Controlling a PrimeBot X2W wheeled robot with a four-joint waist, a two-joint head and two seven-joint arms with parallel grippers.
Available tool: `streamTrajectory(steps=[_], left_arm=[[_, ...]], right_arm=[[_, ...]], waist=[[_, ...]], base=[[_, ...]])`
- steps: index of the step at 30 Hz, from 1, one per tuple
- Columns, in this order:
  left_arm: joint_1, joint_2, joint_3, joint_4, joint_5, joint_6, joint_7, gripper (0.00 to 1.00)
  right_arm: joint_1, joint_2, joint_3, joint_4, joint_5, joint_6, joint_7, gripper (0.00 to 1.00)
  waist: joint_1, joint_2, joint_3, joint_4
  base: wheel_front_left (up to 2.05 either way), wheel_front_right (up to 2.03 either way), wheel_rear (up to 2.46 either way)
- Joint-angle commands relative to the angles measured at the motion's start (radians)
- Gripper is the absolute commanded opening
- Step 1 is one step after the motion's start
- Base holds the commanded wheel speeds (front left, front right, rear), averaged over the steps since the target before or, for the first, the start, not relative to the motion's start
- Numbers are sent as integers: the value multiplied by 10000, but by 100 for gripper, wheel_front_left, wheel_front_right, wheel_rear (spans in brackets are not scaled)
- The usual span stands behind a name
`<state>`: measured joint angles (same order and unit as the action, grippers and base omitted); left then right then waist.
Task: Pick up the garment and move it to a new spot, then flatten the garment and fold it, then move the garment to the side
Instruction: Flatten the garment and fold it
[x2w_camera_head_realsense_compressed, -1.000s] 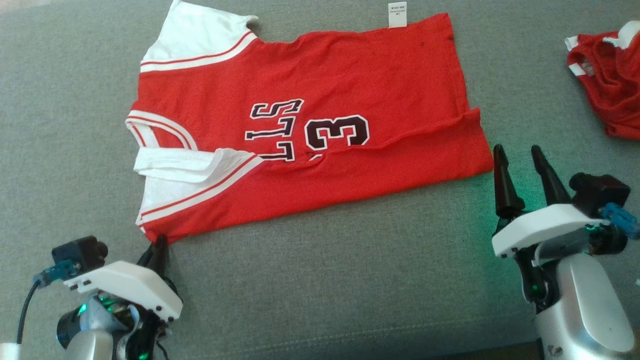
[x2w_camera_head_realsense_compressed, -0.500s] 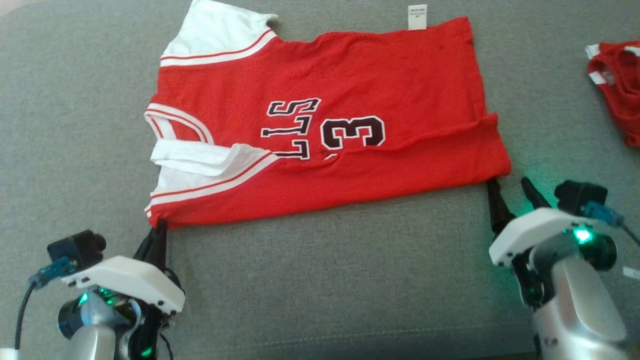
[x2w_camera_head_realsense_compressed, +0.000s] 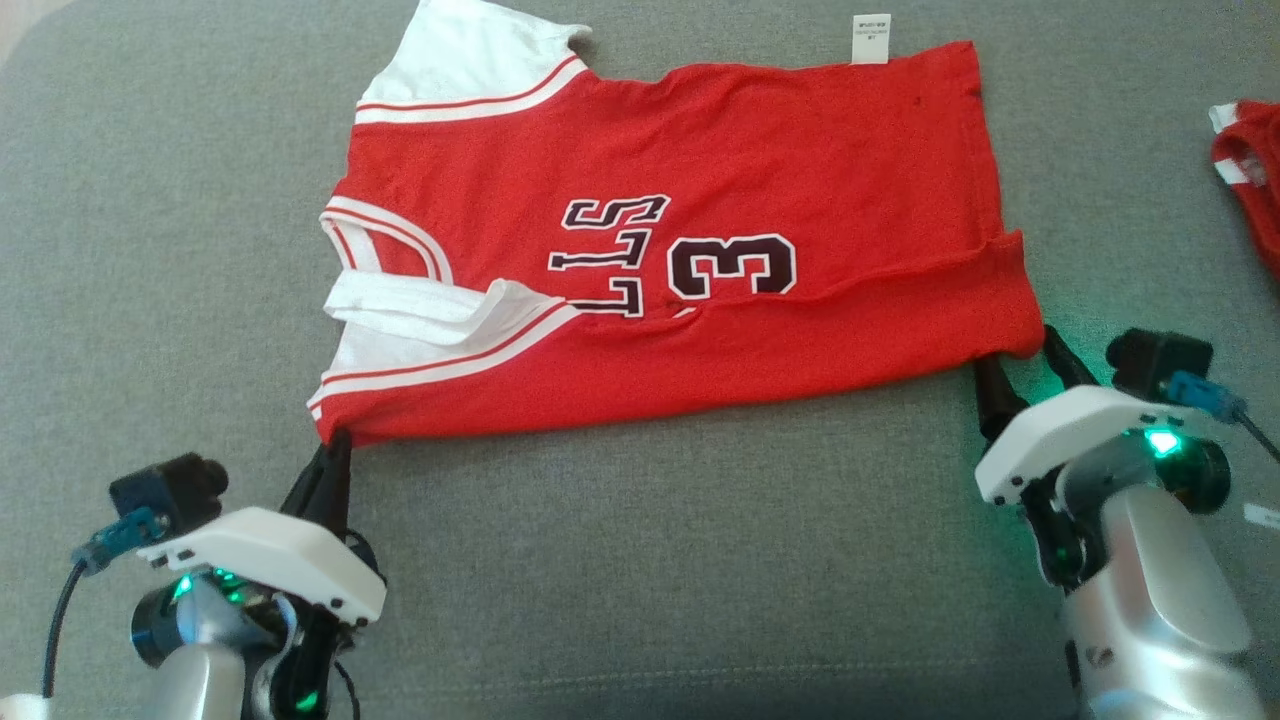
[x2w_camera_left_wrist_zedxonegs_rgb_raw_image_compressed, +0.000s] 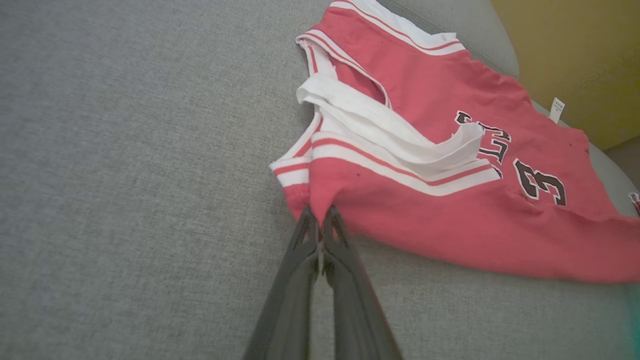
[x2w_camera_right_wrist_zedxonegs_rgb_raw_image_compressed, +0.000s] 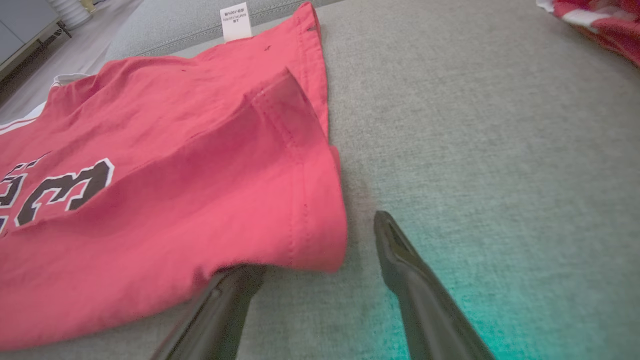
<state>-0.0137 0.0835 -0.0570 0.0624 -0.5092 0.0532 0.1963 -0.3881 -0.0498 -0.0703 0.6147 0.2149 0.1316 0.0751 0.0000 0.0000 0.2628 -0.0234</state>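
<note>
Garment is laid flat in the middle of the cushion, its near edge apparently folded once. One corner is pinched by the left gripper; another is straddled by the spread right gripper. Further folding and setting aside are left.

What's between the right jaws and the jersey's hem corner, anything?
Nothing visible. The right gripper has its jaws open astride the near hem corner of the red jersey, one finger at the cloth edge, the other on bare grey cushion beside it.
</note>
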Motion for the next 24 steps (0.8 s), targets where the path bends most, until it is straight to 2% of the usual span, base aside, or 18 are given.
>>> streamTrajectory(steps=[1, 10, 14, 17, 24], left_arm=[[-353, 33, 267, -411, -64, 4, -80, 0], [-203, 81, 346, -455, -151, 80, -151, 0], [-249, 107, 336, -455, -161, 90, -167, 0], [-333, 117, 280, -430, -159, 75, -156, 0], [-429, 139, 236, -365, -178, 90, -182, 0]], right_arm=[[178, -5, 125, -465, -166, -9, -100, 100], [1096, -5, -384, -2859, -364, -9, 55, 100], [1203, -5, -174, -3592, -205, -9, 473, 100], [1169, -5, 90, -3445, -17, -9, 806, 100], [895, -5, -10, -2133, -98, -9, 883, 100]], waist=[[0, 0, -14, 2], [0, 0, 2, -249], [0, 0, 82, -288], [0, 0, 155, -217], [0, 0, 255, 57]], base=[[0, 0, 0], [0, 0, 0], [0, 0, 0], [0, 0, 0], [0, 0, 0]])
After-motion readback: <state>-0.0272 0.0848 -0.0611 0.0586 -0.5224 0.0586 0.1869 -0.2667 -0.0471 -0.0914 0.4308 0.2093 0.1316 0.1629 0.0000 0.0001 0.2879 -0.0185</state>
